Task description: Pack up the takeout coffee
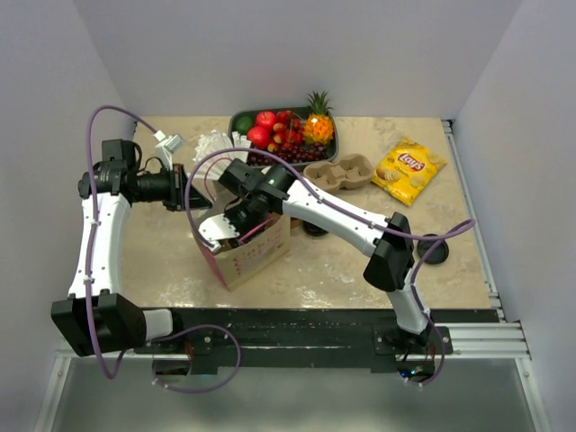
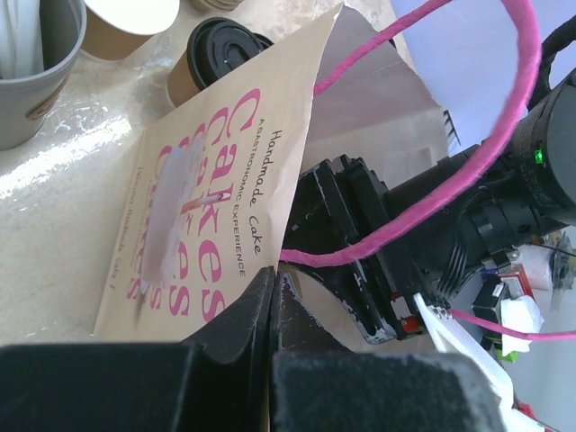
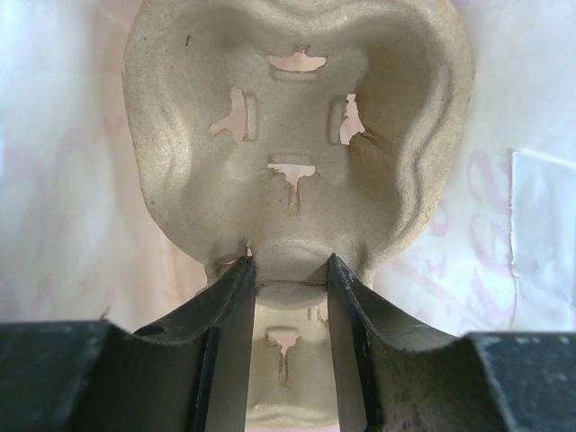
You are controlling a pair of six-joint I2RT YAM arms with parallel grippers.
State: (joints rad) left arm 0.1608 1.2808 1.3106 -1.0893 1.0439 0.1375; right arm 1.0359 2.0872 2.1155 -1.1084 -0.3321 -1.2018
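The takeout coffee [image 2: 219,51], a brown paper cup with a black lid, stands on the table just behind the paper bag [image 2: 225,189] in the left wrist view. My left gripper [image 2: 273,281] is shut on the bag's upper edge and holds it up. My right gripper [image 3: 288,265] is down inside the bag [image 1: 245,250], shut on the middle ridge of a pulp cup carrier [image 3: 297,135]. The carrier fills the right wrist view, with the bag's pale walls around it. From above, the right wrist [image 1: 236,211] covers the bag's mouth.
A lidless paper cup [image 2: 133,24] and a grey holder [image 2: 40,67] stand beside the coffee. A second pulp carrier [image 1: 340,171], a fruit tray [image 1: 236,120], a chips bag [image 1: 409,171] and loose black lids [image 1: 435,249] lie behind and right of the bag.
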